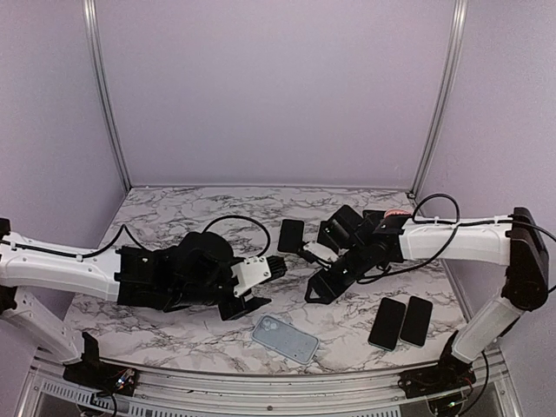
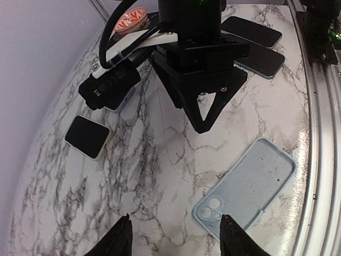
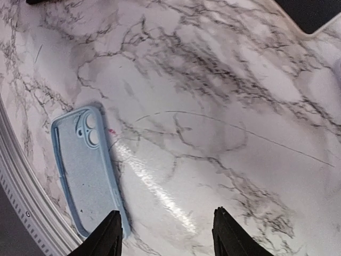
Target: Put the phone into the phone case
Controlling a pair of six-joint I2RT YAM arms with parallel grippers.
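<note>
The pale blue phone case [image 1: 285, 339] lies open side up near the table's front edge, empty, also seen as the case [image 2: 248, 189] and the case [image 3: 88, 170]. A phone [image 1: 291, 234] with a black screen and white rim lies flat further back, the same phone [image 2: 88, 137] in the left wrist view. My left gripper [image 1: 265, 287] [image 2: 177, 234] hangs open over bare marble, just left of the case's camera end, holding nothing. My right gripper [image 1: 326, 282] [image 3: 166, 226] is also open and empty, to the right of the case.
Two more dark phones [image 1: 387, 323] [image 1: 416, 320] lie side by side at the front right. A red and white round thing [image 1: 398, 213] sits behind the right arm. A metal rail [image 1: 261, 382] runs along the table's front edge.
</note>
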